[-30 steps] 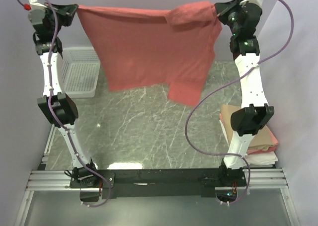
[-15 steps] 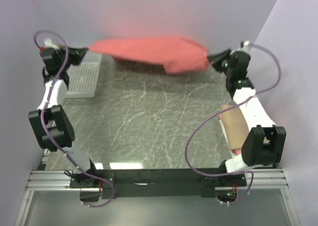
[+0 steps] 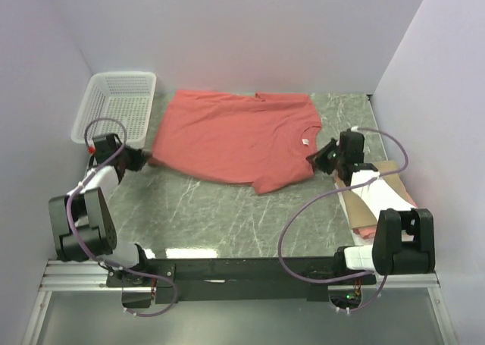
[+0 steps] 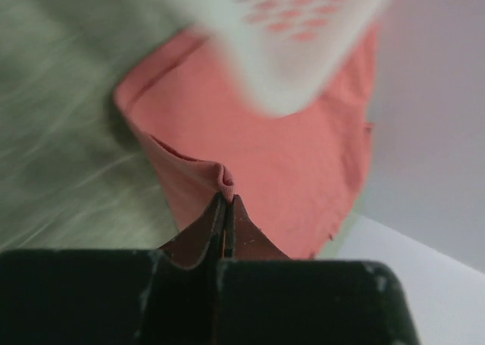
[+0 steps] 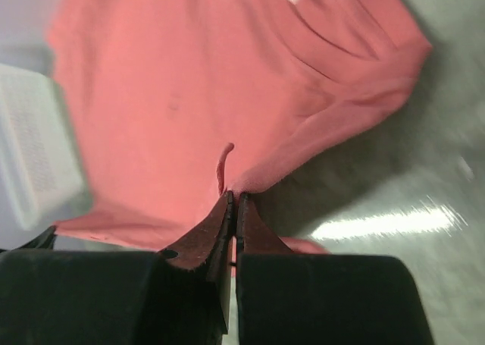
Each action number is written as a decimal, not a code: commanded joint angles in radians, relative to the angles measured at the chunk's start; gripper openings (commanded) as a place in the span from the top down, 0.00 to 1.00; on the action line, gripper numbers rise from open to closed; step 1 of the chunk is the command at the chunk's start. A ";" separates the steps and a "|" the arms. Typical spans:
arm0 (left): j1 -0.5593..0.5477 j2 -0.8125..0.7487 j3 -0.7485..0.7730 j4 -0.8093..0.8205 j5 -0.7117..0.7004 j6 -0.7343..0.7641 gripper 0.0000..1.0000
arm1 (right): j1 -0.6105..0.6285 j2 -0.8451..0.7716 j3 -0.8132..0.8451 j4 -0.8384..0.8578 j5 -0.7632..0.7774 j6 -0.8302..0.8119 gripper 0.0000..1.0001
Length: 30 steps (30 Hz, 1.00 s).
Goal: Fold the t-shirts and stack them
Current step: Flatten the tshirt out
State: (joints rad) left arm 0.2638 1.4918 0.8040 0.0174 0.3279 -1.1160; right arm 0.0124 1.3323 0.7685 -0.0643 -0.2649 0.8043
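At the far left, the white mesh basket (image 3: 114,106) is sitting just beside the shirt's edge, and no cloth is showing inside it. Your left jaws are pinching fully shut on a fold of the salmon-red t-shirt (image 3: 227,136) at its left edge, low over the table (image 3: 227,216). The shirt is lying spread across the far half of the table, probably pulled between both grips to flatten it for folding. Your right jaws are clamping shut on its right edge near the collar. At the near right, the folded t-shirts (image 3: 395,180) are lying as the stack, partly hidden by your right arm (image 3: 402,243).
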 commanded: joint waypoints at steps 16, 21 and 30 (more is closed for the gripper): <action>0.005 -0.412 -0.209 -0.431 -0.371 0.133 0.99 | -0.008 -0.404 -0.330 -0.328 0.070 -0.088 0.99; 0.008 -0.413 -0.215 -0.450 -0.366 0.154 0.99 | -0.006 -0.447 -0.324 -0.433 0.062 -0.102 0.89; 0.008 -0.364 -0.243 -0.401 -0.314 0.197 0.99 | 0.037 -0.534 -0.331 -0.502 0.090 -0.080 0.59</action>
State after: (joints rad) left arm 0.2668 1.1206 0.5621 -0.4149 0.0036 -0.9577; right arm 0.0227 0.8352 0.4221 -0.5411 -0.2161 0.7200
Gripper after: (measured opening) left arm 0.015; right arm 0.389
